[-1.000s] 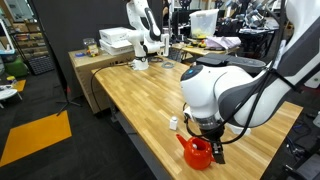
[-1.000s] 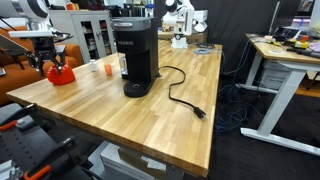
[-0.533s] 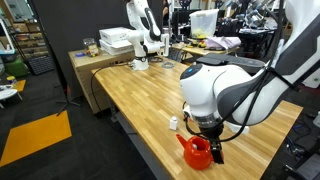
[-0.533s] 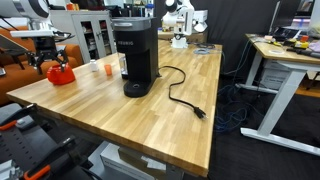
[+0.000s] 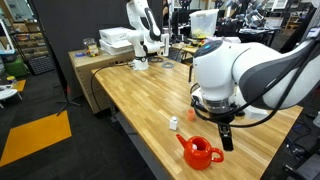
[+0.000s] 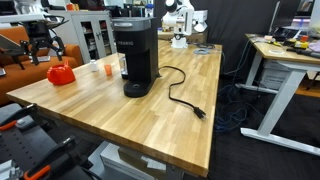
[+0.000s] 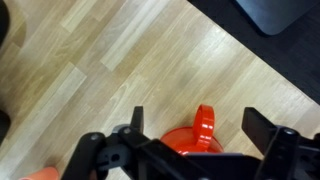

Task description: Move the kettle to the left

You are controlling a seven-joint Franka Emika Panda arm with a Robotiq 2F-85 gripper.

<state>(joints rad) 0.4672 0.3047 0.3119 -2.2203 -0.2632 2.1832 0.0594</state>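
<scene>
The red-orange kettle (image 5: 200, 152) stands on the wooden table (image 5: 130, 90) near its front edge, and shows in both exterior views (image 6: 62, 73). My gripper (image 5: 222, 130) hangs open above it and a little to its side, clear of the handle; it also shows above the kettle here (image 6: 42, 42). In the wrist view the kettle's loop handle (image 7: 203, 128) lies between my spread fingers (image 7: 262, 125), with the kettle's lower part hidden by the gripper body. The gripper (image 7: 198, 122) holds nothing.
A tall black coffee maker (image 6: 133, 55) stands mid-table with its cord (image 6: 185, 95) trailing across the wood. A small cup (image 5: 190, 113) sits near the kettle and shows as orange (image 6: 108, 68). Another desk (image 6: 290, 55) stands to the side.
My gripper has opened, let go of the kettle and risen away from it. The kettle stays on the table where it was set.
</scene>
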